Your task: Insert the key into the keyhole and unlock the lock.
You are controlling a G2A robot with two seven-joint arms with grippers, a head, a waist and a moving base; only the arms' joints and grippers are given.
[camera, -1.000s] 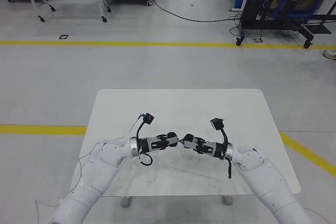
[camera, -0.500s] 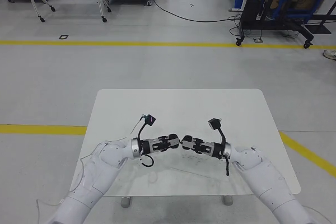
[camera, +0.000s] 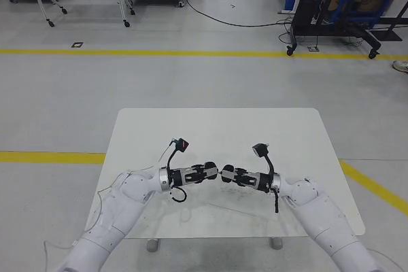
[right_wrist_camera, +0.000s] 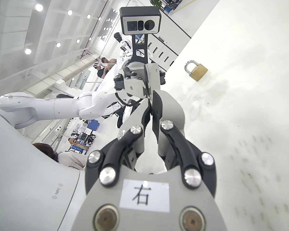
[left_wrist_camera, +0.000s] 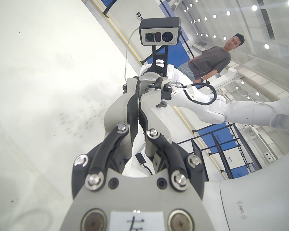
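Two grippers tip to tip above the table; lock not yet engaged.

Both arms meet over the near middle of the white rectangular table [camera: 292, 136]. The left gripper [left_wrist_camera: 137, 102] and right gripper [right_wrist_camera: 149, 102] point at each other, tips touching or nearly so. Each has its fingers drawn together. Whether a key sits between either pair cannot be told. The brass padlock with a silver shackle [right_wrist_camera: 197, 71] lies flat on the table, apart from both grippers and held by neither, and its shackle appears closed. Judged progress is early: this looks like a handover or regrip of the key, with insertion and turning both outstanding. Against one second ago, the two wrists have edged slightly closer together, and the meeting point has barely shifted.
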